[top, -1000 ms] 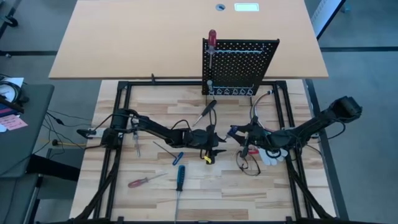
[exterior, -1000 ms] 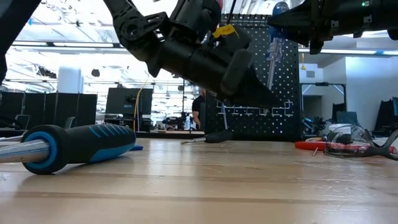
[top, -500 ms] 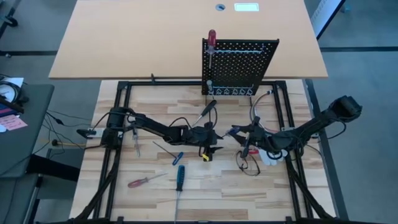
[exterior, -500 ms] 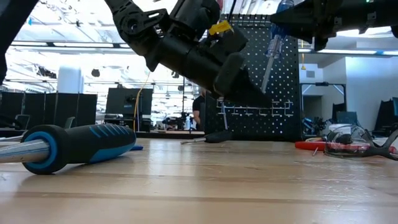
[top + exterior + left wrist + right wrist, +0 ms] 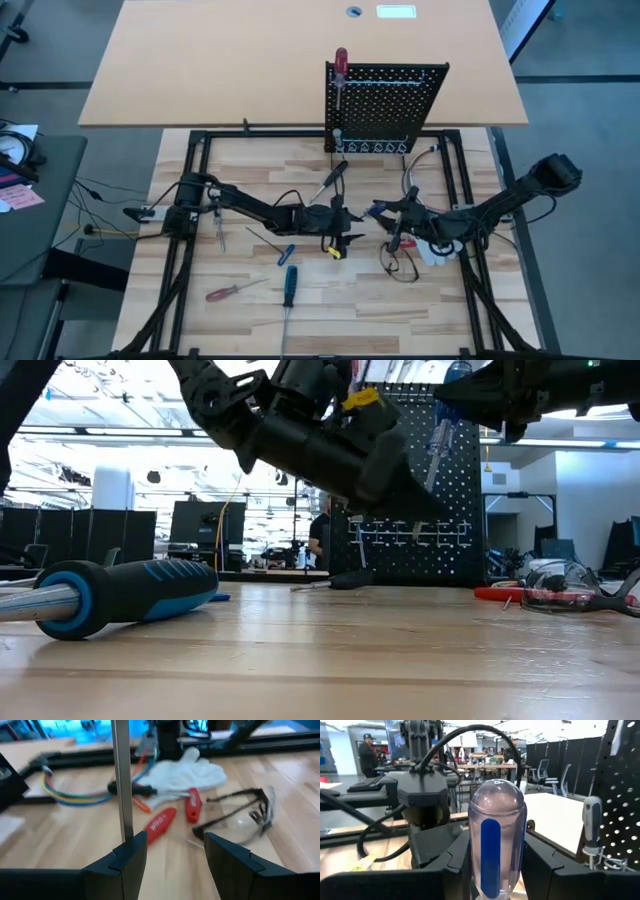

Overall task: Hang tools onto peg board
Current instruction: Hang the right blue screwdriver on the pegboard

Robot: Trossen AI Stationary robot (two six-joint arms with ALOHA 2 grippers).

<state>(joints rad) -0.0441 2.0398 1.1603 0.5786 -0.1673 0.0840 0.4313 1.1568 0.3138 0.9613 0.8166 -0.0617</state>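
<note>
**Two arms meeting over the table centre, one screwdriver aloft, most tools not yet hung**

The peg board [image 5: 387, 108] stands upright at the far edge of the slatted work table [image 5: 250, 310]. One red-handled screwdriver [image 5: 340, 75] hangs at its left edge, and the right wrist view shows a grey-handled tool [image 5: 592, 827] seated in a ring holder at the board's foot. Judged from this, only a small part of the task is done. Left on the table are a large blue-handled screwdriver [image 5: 289, 285], a small blue-handled one [image 5: 285, 254], a red-handled screwdriver [image 5: 225, 292], a thin tool [image 5: 219, 222] near the left arm's base, a black-handled screwdriver [image 5: 331, 180] lying near the board, and red-handled pliers [image 5: 172, 817] beside a white glove [image 5: 180, 772] and safety glasses [image 5: 245, 817].

The right gripper [image 5: 492, 870] is raised above the table just right of centre, its arm reaching in high from the right. Its fingers pinch a clear screwdriver with a blue stripe [image 5: 496, 827], handle end toward the wrist camera. The left gripper [image 5: 338, 238] is stretched to the table centre, facing the right one. Its fingers [image 5: 131, 852] stand apart with nothing between them; the steel shaft [image 5: 121, 775] of the held screwdriver shows just beyond one fingertip. This tool probably goes to the board next.
</note>
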